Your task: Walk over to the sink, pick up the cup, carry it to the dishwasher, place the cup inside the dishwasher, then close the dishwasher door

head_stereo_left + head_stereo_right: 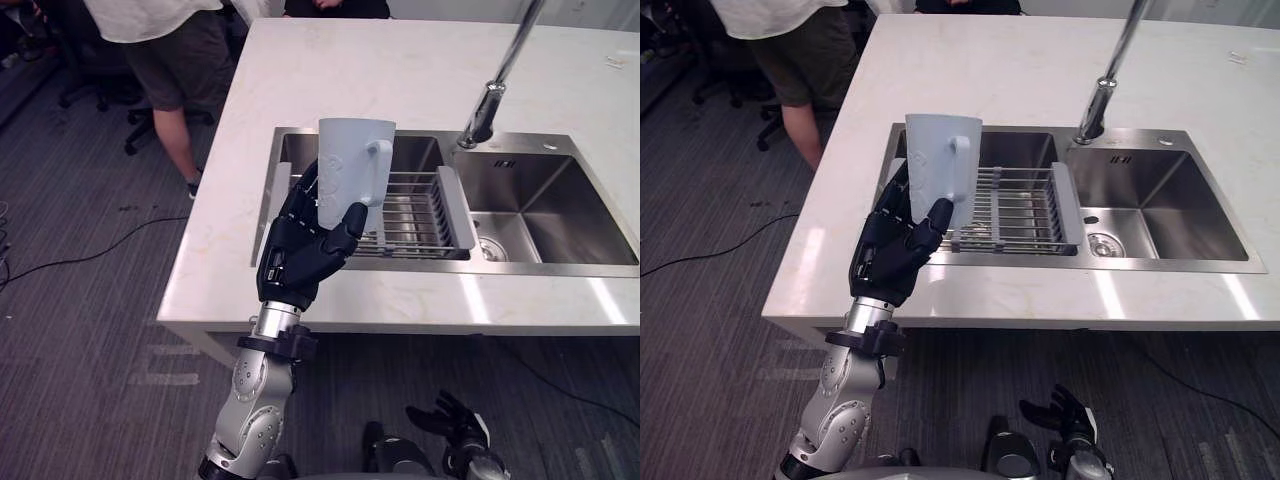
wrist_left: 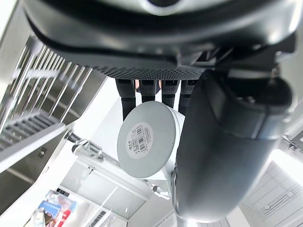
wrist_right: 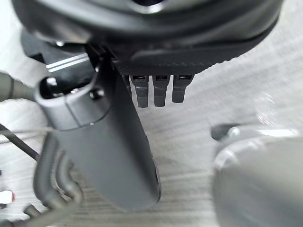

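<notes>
A white cup (image 1: 350,172) with a side handle is held upright in the air over the front left part of the sink (image 1: 545,268), above the near counter edge. My left hand (image 1: 300,250) is shut on it, fingers behind its body and thumb across the front. In the left wrist view the cup's round base (image 2: 147,142), which carries a label, sits between the fingers and the thumb (image 2: 227,142). My right hand (image 1: 455,420) hangs low beside me over the carpet, open, fingers relaxed, holding nothing.
A wire dish rack (image 1: 415,215) spans the left basin, and a tall faucet (image 1: 490,100) stands behind the sink. The white counter (image 1: 400,70) stretches far and right. A person (image 1: 170,60) stands at its far left corner, by a chair base (image 1: 140,125). Grey carpet lies left.
</notes>
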Motion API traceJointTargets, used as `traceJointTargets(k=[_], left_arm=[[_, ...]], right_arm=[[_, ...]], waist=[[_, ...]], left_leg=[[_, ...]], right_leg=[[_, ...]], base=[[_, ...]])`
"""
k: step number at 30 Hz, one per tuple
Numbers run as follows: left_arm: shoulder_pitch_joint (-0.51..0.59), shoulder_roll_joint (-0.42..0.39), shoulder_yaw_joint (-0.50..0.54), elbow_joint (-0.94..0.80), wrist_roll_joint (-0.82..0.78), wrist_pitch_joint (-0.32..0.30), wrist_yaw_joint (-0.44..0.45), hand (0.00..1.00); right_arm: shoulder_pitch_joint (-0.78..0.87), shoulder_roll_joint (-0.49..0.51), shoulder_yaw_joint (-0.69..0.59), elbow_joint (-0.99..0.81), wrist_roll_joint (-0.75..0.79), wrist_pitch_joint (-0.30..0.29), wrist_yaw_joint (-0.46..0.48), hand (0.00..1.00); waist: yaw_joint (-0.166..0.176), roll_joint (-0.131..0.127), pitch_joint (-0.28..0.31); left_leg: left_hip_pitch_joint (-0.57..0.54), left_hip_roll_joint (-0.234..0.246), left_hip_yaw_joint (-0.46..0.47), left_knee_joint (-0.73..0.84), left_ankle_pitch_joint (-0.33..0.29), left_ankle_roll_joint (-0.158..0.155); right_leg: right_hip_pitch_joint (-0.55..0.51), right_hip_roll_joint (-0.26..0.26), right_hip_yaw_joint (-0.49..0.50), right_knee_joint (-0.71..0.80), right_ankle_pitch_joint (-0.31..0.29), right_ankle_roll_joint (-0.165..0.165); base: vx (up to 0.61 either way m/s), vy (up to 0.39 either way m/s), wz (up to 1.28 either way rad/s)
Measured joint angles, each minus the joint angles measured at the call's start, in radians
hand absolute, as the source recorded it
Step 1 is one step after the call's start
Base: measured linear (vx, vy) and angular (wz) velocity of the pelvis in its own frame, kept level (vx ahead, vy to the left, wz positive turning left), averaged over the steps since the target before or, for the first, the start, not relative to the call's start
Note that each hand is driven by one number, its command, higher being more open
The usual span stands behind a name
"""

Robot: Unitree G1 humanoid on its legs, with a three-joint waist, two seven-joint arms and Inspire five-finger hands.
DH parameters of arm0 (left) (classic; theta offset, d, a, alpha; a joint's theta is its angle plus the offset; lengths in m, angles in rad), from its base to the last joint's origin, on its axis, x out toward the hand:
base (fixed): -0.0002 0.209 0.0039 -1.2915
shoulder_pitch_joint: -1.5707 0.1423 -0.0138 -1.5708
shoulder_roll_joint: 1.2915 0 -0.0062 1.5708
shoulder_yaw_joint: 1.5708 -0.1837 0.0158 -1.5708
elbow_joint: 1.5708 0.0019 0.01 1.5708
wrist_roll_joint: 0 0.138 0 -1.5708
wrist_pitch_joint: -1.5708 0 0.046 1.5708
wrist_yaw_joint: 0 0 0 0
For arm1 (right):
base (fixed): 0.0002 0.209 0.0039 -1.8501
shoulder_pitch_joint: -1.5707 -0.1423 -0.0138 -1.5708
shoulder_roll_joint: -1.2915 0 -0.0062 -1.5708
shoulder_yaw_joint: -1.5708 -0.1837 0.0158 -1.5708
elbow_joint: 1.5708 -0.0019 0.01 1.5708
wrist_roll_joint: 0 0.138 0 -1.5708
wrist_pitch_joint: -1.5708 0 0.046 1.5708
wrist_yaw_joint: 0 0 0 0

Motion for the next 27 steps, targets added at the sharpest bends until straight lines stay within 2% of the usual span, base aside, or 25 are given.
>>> traceJointTargets(k=[3, 7, 10, 12, 13, 14, 15, 16, 17, 18, 20, 21, 22, 23, 24, 25, 26, 27], left_arm=[[0.001, 0.001, 0.013, 0.0, 0.019, 0.0, 0.0, 0.3], [0.026, 0.003, 0.05, 0.0, 0.035, 0.0, 0.0, 0.3], [0.065, 0.003, 0.05, 0.0, 0.035, 0.004, 0.0, 0.3], [0.067, 0.001, 0.05, -0.004, 0.036, 0.015, 0.0, 0.3], [0.066, -0.002, 0.051, -0.005, 0.035, 0.02, 0.0, 0.3], [0.065, -0.006, 0.051, -0.005, 0.035, 0.025, 0.0, 0.3], [0.07, -0.01, 0.055, -0.005, 0.034, 0.024, 0.001, 0.3], [0.071, -0.011, 0.06, -0.005, 0.034, 0.025, 0.001, 0.3], [0.071, -0.013, 0.068, -0.005, 0.033, 0.025, 0.001, 0.3], [0.074, -0.013, 0.071, -0.01, 0.033, 0.025, 0.0, 0.3], [0.091, -0.011, 0.083, -0.021, 0.024, 0.024, 0.0, 0.3], [0.108, -0.012, 0.097, -0.022, 0.011, 0.024, 0.001, 0.3], [0.113, -0.012, 0.1, -0.021, 0.005, 0.024, 0.001, 0.3], [0.12, -0.013, 0.096, -0.021, -0.001, 0.03, 0.001, 0.3], [0.12, -0.014, 0.083, -0.021, -0.006, 0.035, 0.001, 0.3], [0.12, -0.012, 0.068, -0.021, -0.006, 0.041, 0.001, 0.3], [0.12, -0.009, 0.059, -0.021, -0.005, 0.04, 0.0, 0.3], [0.121, -0.007, 0.045, -0.019, -0.006, 0.04, 0.0, 0.3]], right_arm=[[0.013, 0.003, 0.0, 0.0, -0.001, 0.002, 0.001, 0.9], [0.005, 0.003, 0.001, 0.002, -0.002, 0.002, 0.0, 0.9], [0.006, 0.003, 0.002, 0.027, -0.006, 0.002, -0.002, 0.9], [0.003, 0.003, 0.004, 0.048, -0.011, 0.002, -0.01, 0.9], [0.002, 0.001, 0.001, 0.052, -0.01, 0.002, -0.015, 0.9], [0.002, -0.001, 0.0, 0.057, -0.011, 0.002, -0.024, 0.9], [0.003, -0.011, 0.0, 0.062, -0.011, 0.002, -0.034, 0.9], [0.0, -0.019, 0.001, 0.062, -0.011, 0.002, -0.038, 0.9], [-0.018, -0.038, 0.002, 0.06, -0.013, 0.002, -0.044, 0.9], [-0.033, -0.059, 0.001, 0.061, -0.014, 0.003, -0.055, 0.9], [-0.051, -0.068, 0.0, 0.057, -0.023, 0.003, -0.062, 0.9], [-0.08, -0.069, -0.002, 0.051, -0.028, 0.003, -0.066, 0.9], [-0.092, -0.074, -0.002, 0.051, -0.04, 0.003, -0.066, 0.9], [-0.119, -0.077, -0.001, 0.051, -0.052, 0.005, -0.065, 0.9], [-0.138, -0.072, 0.003, 0.048, -0.058, 0.009, -0.065, 0.9], [-0.147, -0.067, 0.005, 0.046, -0.059, 0.011, -0.06, 0.9], [-0.153, -0.059, 0.009, 0.046, -0.06, 0.012, -0.059, 0.9], [-0.152, -0.029, -0.017, 0.058, -0.042, 0.05, -0.104, 0.9]], waist=[[0.004, -0.002, -0.002], [0.007, -0.006, -0.007], [0.02, -0.011, -0.03], [0.033, -0.018, -0.037], [0.03, -0.02, -0.036], [0.03, -0.019, -0.037], [0.035, -0.022, -0.037], [0.034, -0.022, -0.037], [0.03, -0.009, -0.045], [0.03, -0.001, -0.05], [0.038, -0.011, -0.052], [0.043, -0.022, -0.058], [0.045, -0.023, -0.057], [0.052, -0.023, -0.057], [0.055, -0.027, -0.055], [0.049, -0.022, -0.054], [0.044, -0.022, -0.053], [0.038, -0.02, -0.05]], left_leg=[[-0.001, -0.016, -0.012, -0.001, 0.0, 0.002], [-0.003, -0.031, -0.048, -0.013, 0.009, 0.028], [-0.027, -0.042, -0.12, -0.022, 0.027, 0.041], [-0.074, -0.06, -0.194, -0.024, 0.059, 0.026], [-0.1, -0.056, -0.182, -0.029, 0.075, 0.017], [-0.12, -0.028, -0.089, -0.033, 0.073, 0.037], [-0.132, 0.045, 0.116, 0.004, 0.07, 0.04], [-0.135, 0.086, 0.237, 0.038, 0.067, 0.046], [-0.139, 0.148, 0.439, 0.099, 0.058, 0.047], [-0.149, 0.146, 0.53, 0.121, 0.049, 0.066], [-0.162, 0.103, 0.475, 0.114, 0.041, 0.086], [-0.173, 0.053, 0.409, 0.118, 0.022, 0.11], [-0.174, 0.034, 0.385, 0.121, 0.013, 0.12], [-0.174, -0.004, 0.336, 0.129, -0.001, 0.139], [-0.17, -0.043, 0.276, 0.144, -0.019, 0.157], [-0.163, -0.066, 0.214, 0.151, -0.03, 0.17], [-0.16, -0.075, 0.179, 0.155, -0.034, 0.175], [-0.144, -0.087, 0.106, 0.145, -0.035, 0.172]], right_leg=[[0.021, -0.009, -0.009, -0.026, 0.019, 0.008], [0.05, -0.019, -0.041, -0.06, 0.035, 0.018], [0.076, -0.027, -0.118, -0.085, 0.037, 0.02], [0.102, -0.045, -0.23, -0.099, 0.037, 0.021], [0.119, -0.062, -0.298, -0.104, 0.038, 0.022], [0.137, -0.07, -0.373, -0.103, 0.038, 0.022], [0.161, -0.081, -0.45, -0.1, 0.038, 0.022], [0.175, -0.088, -0.49, -0.097, 0.037, 0.023], [0.199, -0.104, -0.569, -0.079, 0.035, 0.024], [0.217, -0.127, -0.635, -0.048, 0.035, 0.024], [0.247, -0.161, -0.699, -0.018, 0.031, 0.025], [0.272, -0.223, -0.733, 0.057, 0.006, 0.03], [0.281, -0.254, -0.744, 0.102, -0.002, 0.029], [0.292, -0.319, -0.744, 0.21, -0.001, 0.027], [0.286, -0.382, -0.68, 0.337, 0.023, -0.015], [0.257, -0.406, -0.557, 0.438, 0.052, -0.076], [0.219, -0.392, -0.437, 0.5, 0.005, -0.064], [0.14, -0.289, -0.194, 0.566, -0.091, -0.035]], base=[[-0.03, 0.088, 0.18], [-0.02, 0.049, 0.25], [0.02, -0.012, 0.76], [0.01, -0.015, 1.46], [-0.05, 0.027, 1.89], [-0.08, 0.037, 2.14], [-0.05, 0.038, 1.92], [0.01, 0.103, 2.0], [0.04, 0.199, 1.98], [0.03, 0.233, 1.89], [0.02, 0.25, 1.5], [0.04, 0.242, 1.47], [0.06, 0.257, 1.61], [0.11, 0.339, 1.47], [0.13, 0.333, 1.79], [0.14, 0.244, 1.61], [0.12, 0.11, 1.73], [0.16, 0.099, 1.77]])
